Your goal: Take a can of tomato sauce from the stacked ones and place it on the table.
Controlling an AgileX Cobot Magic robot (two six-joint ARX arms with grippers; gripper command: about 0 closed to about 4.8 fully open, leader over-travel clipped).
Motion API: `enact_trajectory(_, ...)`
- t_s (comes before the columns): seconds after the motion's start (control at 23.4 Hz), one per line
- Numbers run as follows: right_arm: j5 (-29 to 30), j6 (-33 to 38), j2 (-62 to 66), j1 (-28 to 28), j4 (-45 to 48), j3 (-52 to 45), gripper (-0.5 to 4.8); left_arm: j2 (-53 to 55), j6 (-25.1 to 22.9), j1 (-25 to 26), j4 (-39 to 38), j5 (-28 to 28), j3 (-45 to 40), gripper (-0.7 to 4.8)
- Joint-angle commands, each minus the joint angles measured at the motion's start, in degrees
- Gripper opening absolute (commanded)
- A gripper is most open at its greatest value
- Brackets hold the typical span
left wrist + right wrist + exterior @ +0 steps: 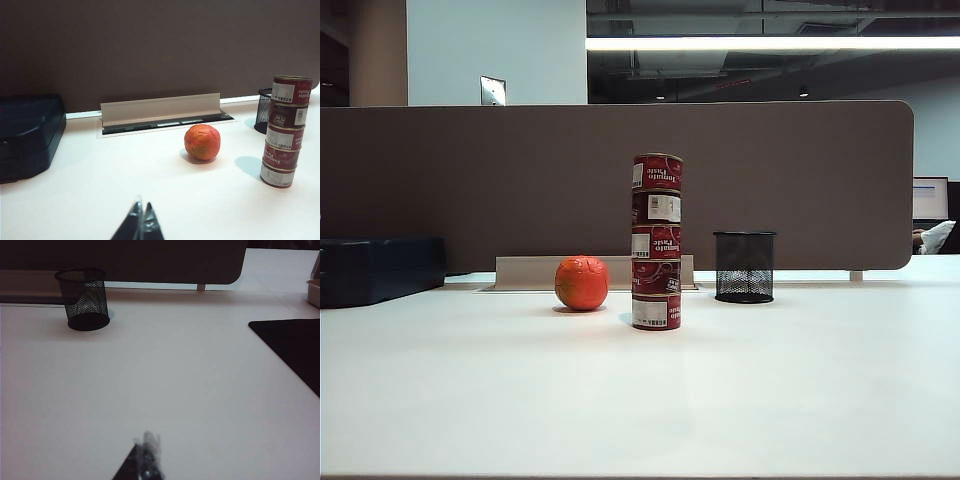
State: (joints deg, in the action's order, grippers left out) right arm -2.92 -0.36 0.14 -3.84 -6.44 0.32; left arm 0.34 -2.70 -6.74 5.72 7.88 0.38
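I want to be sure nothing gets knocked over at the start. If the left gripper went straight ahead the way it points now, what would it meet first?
Probably the divider: the shut left gripper aims between the black case and the orange-red fruit, toward the brown divider. Depth is uncertain.

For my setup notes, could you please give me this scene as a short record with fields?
stack: five tomato paste cans in one upright column on the white table
top can, untouched
left of stack: orange-red fruit, apart from it
right of stack: black mesh cup, apart from it
behind: brown divider panel
left gripper: fingers together, empty, low over the table, short of the fruit
right gripper: shut, empty, far from the cup
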Motion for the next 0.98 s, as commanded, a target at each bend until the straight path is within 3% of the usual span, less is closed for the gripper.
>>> enact_trajectory(0.04, 0.09, -0.09, -0.04, 0.00, 0.72, 0.04, 0.00, 0.04, 0.33, 0.04, 0.33, -0.17, 0.24, -0.06)
enact_trajectory(0.98, 0.11, 0.61, -0.04, 0.00, 1.05, 3.04, -0.02, 0.04, 0.35, 0.04, 0.37, -0.15, 0.24, -0.06)
